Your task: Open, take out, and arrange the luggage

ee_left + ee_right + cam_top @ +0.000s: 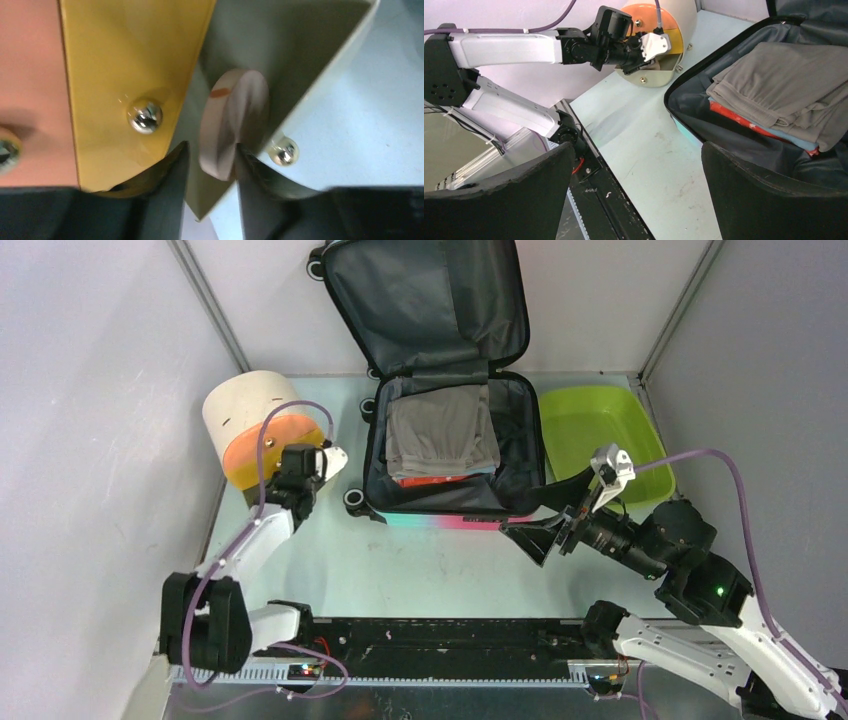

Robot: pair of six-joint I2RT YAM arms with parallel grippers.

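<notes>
The luggage (440,521) lies open on the table, and its lid (420,300) leans against the back wall. Folded grey clothes (442,430) lie in it on top of red and blue items. The clothes also show in the right wrist view (784,75). My left gripper (320,457) is at the face of the cream-and-orange cylinder (245,405). In the left wrist view my left gripper (212,165) is partly open around a round pale knob (232,115) there. My right gripper (545,525) is open and empty by the luggage's front right corner. It hangs over bare table (636,150).
A lime-green tub (600,430) stands right of the luggage, behind my right gripper. Grey walls close in the left, right and back. A black rail (450,635) runs along the near edge between the arm bases.
</notes>
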